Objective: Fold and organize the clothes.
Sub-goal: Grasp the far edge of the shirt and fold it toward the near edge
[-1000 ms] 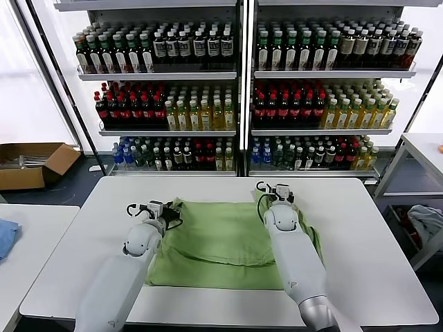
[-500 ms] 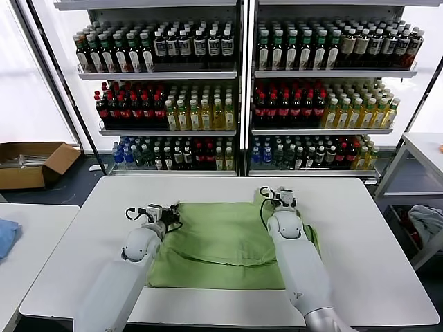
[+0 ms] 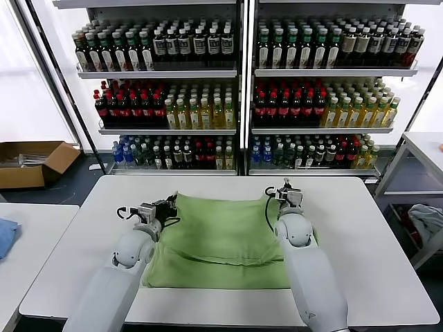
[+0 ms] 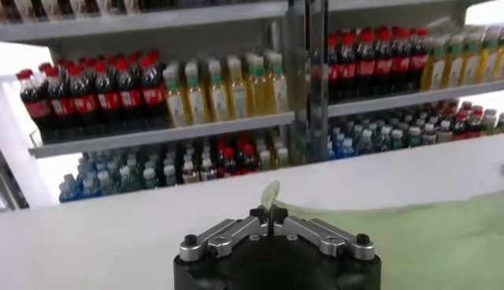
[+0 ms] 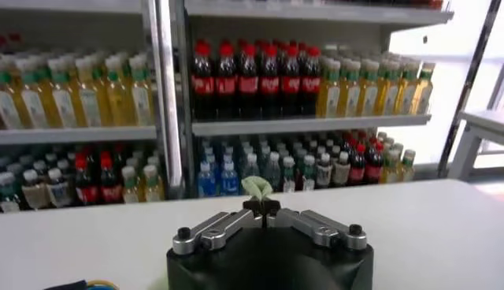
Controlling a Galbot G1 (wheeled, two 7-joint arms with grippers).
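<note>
The light green shirt [image 3: 221, 238] lies folded on the white table [image 3: 360, 256], its far half lifted by both grippers. My left gripper [image 3: 172, 203] is shut on the shirt's far left corner; a strip of green cloth [image 4: 269, 193] sticks out between its fingertips in the left wrist view, where the gripper [image 4: 268, 215] is closed. My right gripper [image 3: 289, 190] is shut on the far right corner; a green tuft [image 5: 257, 187] shows above its closed jaws [image 5: 261, 208]. Collar, buttons and graphic are hidden.
Shelves of bottles [image 3: 235, 90] stand behind the table. A cardboard box [image 3: 31, 162] lies on the floor at left. A second table at left holds a blue cloth [image 3: 5, 235]. A grey-blue bundle [image 3: 426, 221] sits at far right.
Both grippers have risen from the table, lifting the shirt's held edge with them.
</note>
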